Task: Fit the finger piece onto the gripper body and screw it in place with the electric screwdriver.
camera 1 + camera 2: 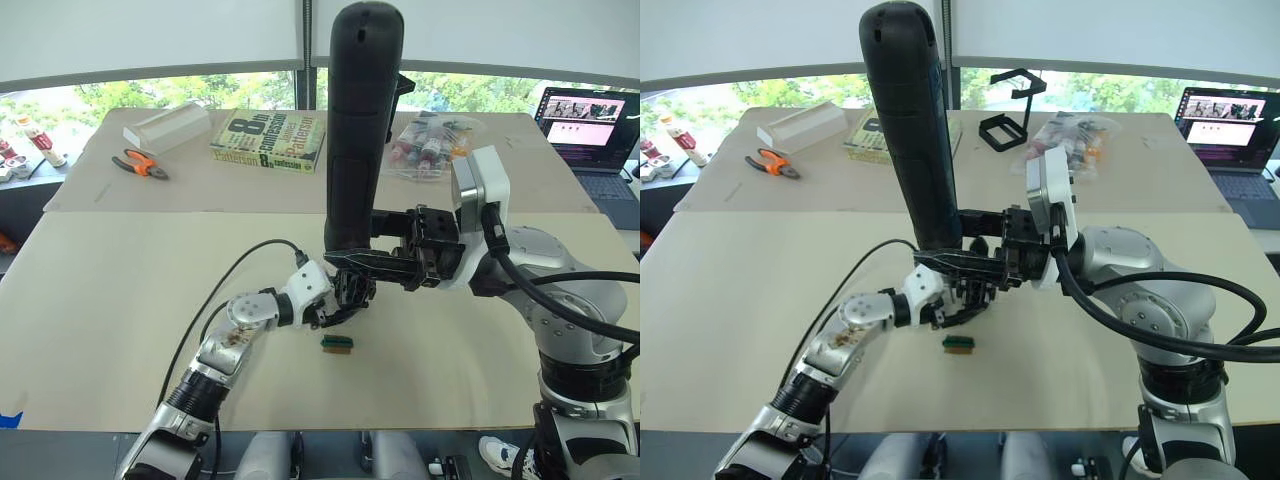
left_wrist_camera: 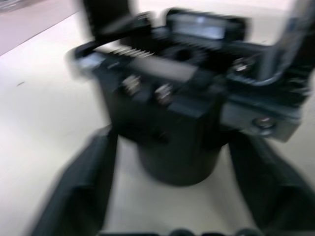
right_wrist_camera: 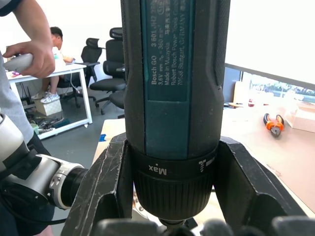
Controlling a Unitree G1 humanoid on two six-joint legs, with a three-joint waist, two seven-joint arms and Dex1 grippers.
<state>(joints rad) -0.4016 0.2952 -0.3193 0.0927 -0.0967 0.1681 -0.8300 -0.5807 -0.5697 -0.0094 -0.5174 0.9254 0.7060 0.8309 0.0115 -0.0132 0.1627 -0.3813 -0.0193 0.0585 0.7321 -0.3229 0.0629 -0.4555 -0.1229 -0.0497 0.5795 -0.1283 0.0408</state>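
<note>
While clamped upright near its chuck collar by the right gripper (image 1: 385, 262), seems top-heavy and rigid, that Bosch electric screwdriver (image 1: 357, 130); best pinched low; left gripper (image 1: 345, 290) straddling the gripper body (image 2: 167, 128) mid-desk.

Head stereo pair looking down over table (image 1: 100, 300), wrist cameras close along their jaws

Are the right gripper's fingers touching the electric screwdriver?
Touching: the right wrist view shows both fingers pressed against the electric screwdriver barrel.

gripper body (image 2: 172, 128), between gripper (image 2: 172, 196) fingers
</note>
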